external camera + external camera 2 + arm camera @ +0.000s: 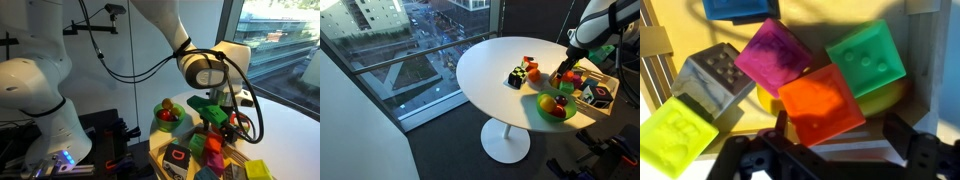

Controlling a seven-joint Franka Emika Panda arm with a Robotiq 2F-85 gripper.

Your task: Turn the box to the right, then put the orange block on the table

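Orange block (820, 102), in the box (936, 60) at the table (485, 70) edge, beside a pink cube (775, 55) and a green cube (868, 60); gripper (837, 130) spread wide above it: straddle two opposite faces squarely before closing.

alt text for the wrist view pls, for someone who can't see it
An orange block sits at the centre of the view, just beyond the open hand, whose dark fingers fill the bottom edge. Packed around it inside the box are a magenta block, a green block, a grey block and a lime block.
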